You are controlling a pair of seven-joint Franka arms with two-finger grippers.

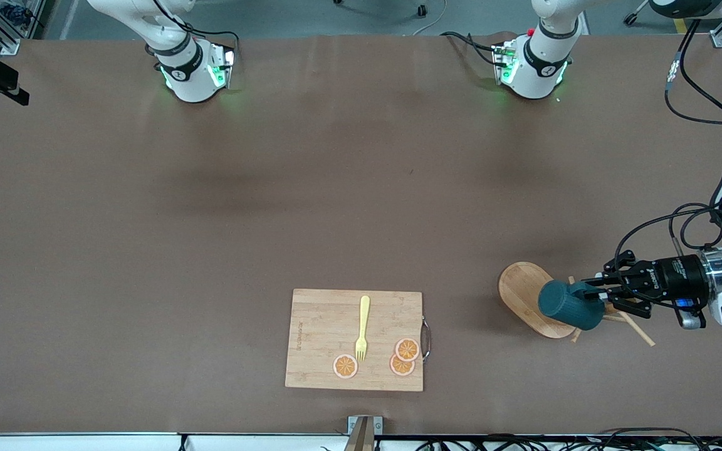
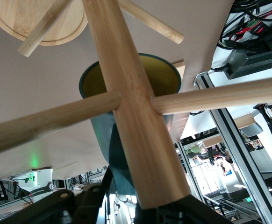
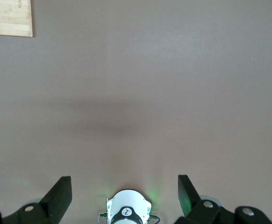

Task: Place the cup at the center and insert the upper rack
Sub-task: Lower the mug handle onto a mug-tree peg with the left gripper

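one hand (image 1: 594, 293) grips the cup (image 1: 569, 305) handle.

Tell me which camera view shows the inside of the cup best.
The left wrist view: it looks straight at the cup's open mouth and yellow inside, though the upper rack's post crosses it. The front view shows only the cup's ribbed teal outside, held above the rack's base. The right wrist view shows no cup at all.
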